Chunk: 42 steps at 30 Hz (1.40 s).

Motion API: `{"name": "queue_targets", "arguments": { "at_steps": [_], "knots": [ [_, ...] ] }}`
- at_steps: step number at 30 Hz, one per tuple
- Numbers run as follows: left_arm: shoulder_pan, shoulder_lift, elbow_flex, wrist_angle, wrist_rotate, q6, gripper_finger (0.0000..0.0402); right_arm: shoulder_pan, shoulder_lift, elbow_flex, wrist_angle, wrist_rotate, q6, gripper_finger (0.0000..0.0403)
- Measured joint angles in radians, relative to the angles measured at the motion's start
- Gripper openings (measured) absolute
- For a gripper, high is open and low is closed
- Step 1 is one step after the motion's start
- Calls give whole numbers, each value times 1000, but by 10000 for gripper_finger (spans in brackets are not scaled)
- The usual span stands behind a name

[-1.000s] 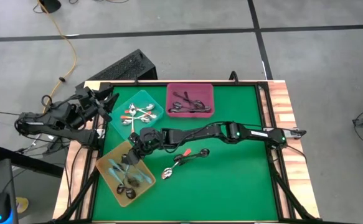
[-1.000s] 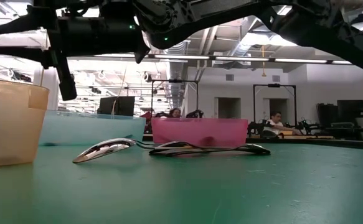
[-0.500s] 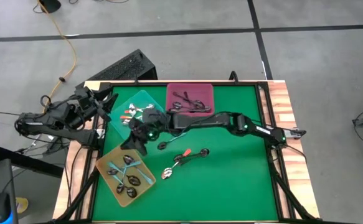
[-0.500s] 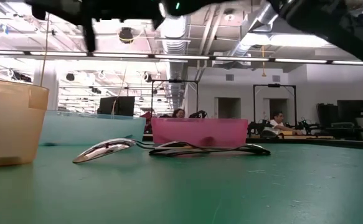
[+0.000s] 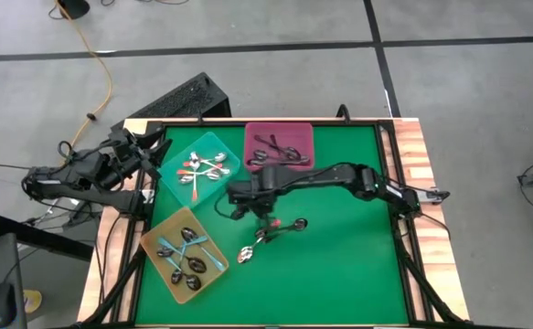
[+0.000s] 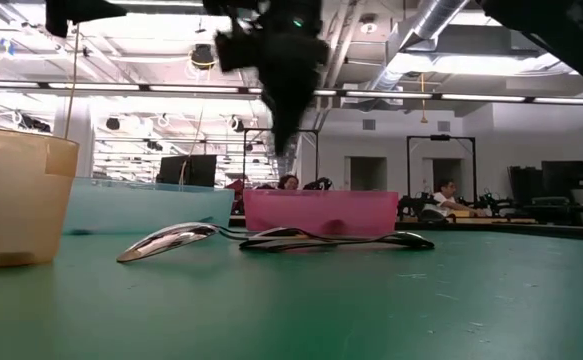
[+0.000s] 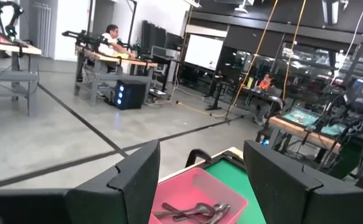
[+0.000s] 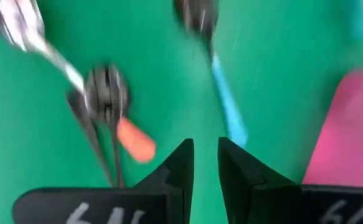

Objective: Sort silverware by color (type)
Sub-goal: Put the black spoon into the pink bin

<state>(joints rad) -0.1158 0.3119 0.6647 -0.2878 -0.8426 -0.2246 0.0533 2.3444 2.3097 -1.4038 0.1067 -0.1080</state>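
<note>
Loose spoons lie flat on the green mat: an orange-handled one (image 8: 131, 138) beside dark ones (image 5: 282, 226) and a blue-handled one (image 8: 221, 93). My right gripper (image 8: 206, 163) hangs over them near mid-table (image 5: 262, 212), pointing down, its fingers a narrow gap apart with nothing between them. My left gripper (image 7: 200, 180) waits off the table's left edge (image 5: 147, 151), open and level. The teal tray (image 5: 213, 146) holds orange-handled spoons, the pink tray (image 5: 279, 132) dark ones, the yellow tray (image 5: 161, 233) blue-handled ones.
The three trays stand along the mat's far and left sides. Bare green mat (image 5: 348, 265) stretches over the near right. A wooden rim (image 5: 414, 155) borders the table's right side. In the low view, people sit at benches far behind the table.
My right gripper has left the spot over the yellow tray and swung toward the table's right, sinking a little, to stand over the loose spoons. It has turned from slanting to pointing straight down. The spoons on the mat have not moved.
</note>
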Motion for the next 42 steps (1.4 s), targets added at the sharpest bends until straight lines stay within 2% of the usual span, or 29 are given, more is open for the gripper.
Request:
{"name": "queue_targets", "arguments": {
  "at_steps": [4,7,11,16,19,21,28,38,42],
  "knots": [
    [0,0,0,-17,1,-5,219,13,-35,-99,-49,6,59,81],
    [0,0,0,-21,1,-6,219,35,-107,-227,16,7,103,81],
    [0,0,0,-27,1,-7,219,63,-251,-480,206,5,148,81],
    [0,0,0,-40,2,-24,219,86,-425,-823,561,4,200,81],
    [0,0,0,-46,2,-25,219,100,-495,-977,713,-8,216,82],
    [0,0,0,-47,2,-26,219,110,-514,-1045,747,-17,218,84],
    [0,0,0,-55,1,-50,219,120,-507,-1118,777,-32,231,107],
    [0,0,0,-121,-5,-99,219,133,-505,-1122,829,-41,132,191],
    [0,0,0,-120,-13,-99,219,128,-476,-1120,845,-57,116,202]
  ]
}}
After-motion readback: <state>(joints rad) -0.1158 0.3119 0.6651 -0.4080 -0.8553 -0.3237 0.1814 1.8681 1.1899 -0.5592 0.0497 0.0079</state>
